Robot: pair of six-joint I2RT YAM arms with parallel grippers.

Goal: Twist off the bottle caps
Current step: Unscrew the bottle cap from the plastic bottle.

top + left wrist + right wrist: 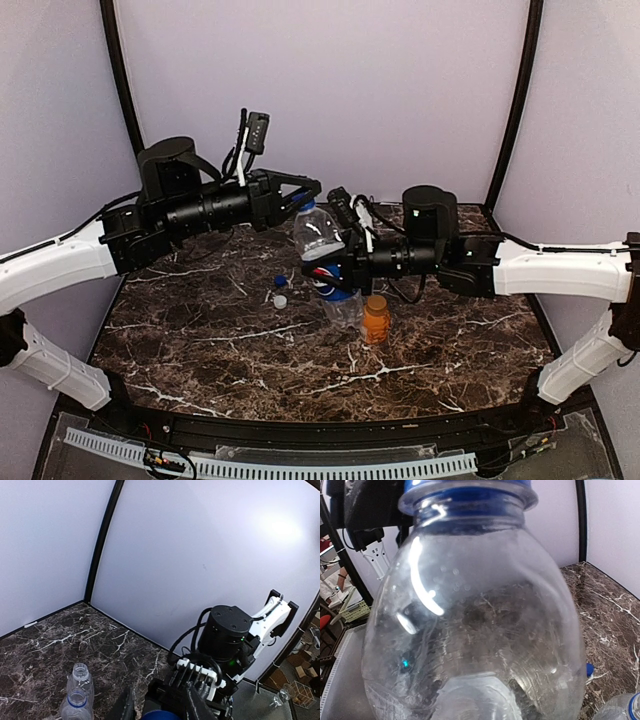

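My right gripper [338,268] is shut on the clear Pepsi bottle [316,232] at its blue label and holds it tilted above the table. The bottle fills the right wrist view [470,620], hiding the fingers. Its blue cap [303,203] is on and shows at the top of that view [465,487]. My left gripper [308,195] is closed around this cap, which sits between the fingers [199,706] at the bottom of the left wrist view [160,715]. A short orange bottle [376,320] stands capped to the right. Two clear bottles [79,677] stand uncapped.
A loose blue cap [281,281] and a loose white cap [280,300] lie on the marble table [200,340] left of the bottles. The blue one also shows in the right wrist view [590,670]. Walls close the back and sides.
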